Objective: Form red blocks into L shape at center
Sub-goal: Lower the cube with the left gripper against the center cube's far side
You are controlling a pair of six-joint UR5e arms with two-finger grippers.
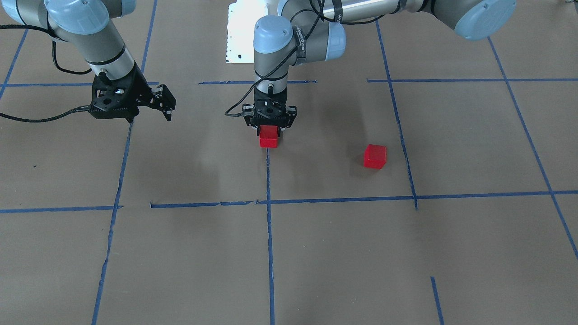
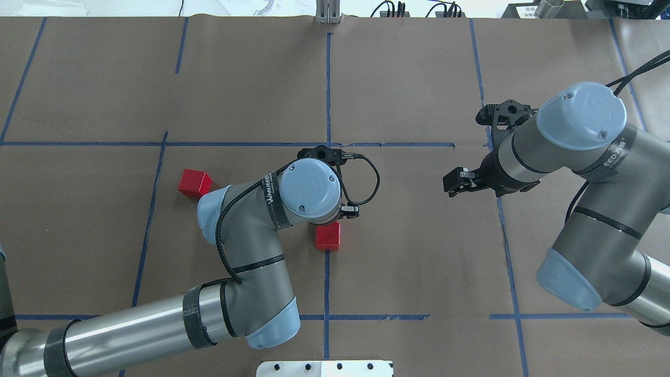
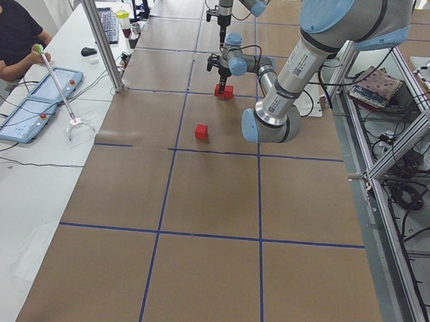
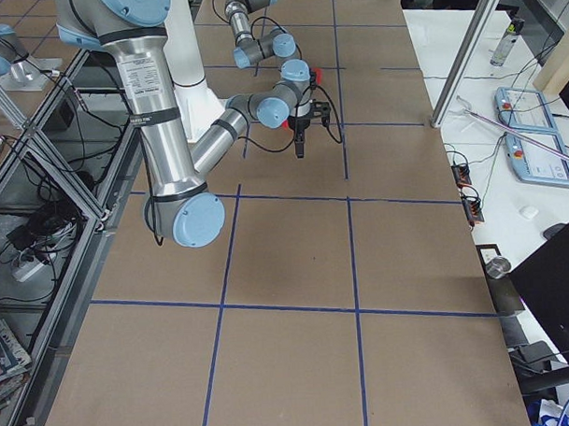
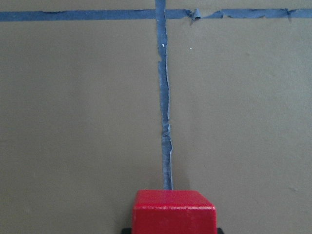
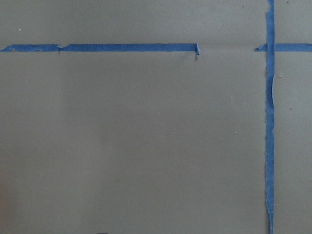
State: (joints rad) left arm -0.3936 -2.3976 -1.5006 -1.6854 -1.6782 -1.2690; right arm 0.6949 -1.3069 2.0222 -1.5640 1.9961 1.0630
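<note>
One red cube [image 1: 268, 137] sits at the end of the centre's blue tape line [image 1: 269, 180], between the fingers of my left gripper [image 1: 269, 133], which points straight down and is shut on it. The cube fills the bottom of the left wrist view [image 5: 174, 212], with the tape [image 5: 167, 122] running away from it. The overhead view shows a red cube [image 2: 328, 235] beside that wrist. A second cube [image 1: 375, 156] lies loose toward the robot's left [image 2: 194, 183]. A third cube does not show apart from these. My right gripper [image 1: 168, 106] hovers open and empty, off to the robot's right [image 2: 451, 182].
Brown paper with a blue tape grid [image 1: 343, 198] covers the table. A white base plate [image 2: 324, 368] lies at the robot's edge. An operator [image 3: 14, 34] sits at a side table with tablets. The right wrist view shows only paper and tape [image 6: 269, 146].
</note>
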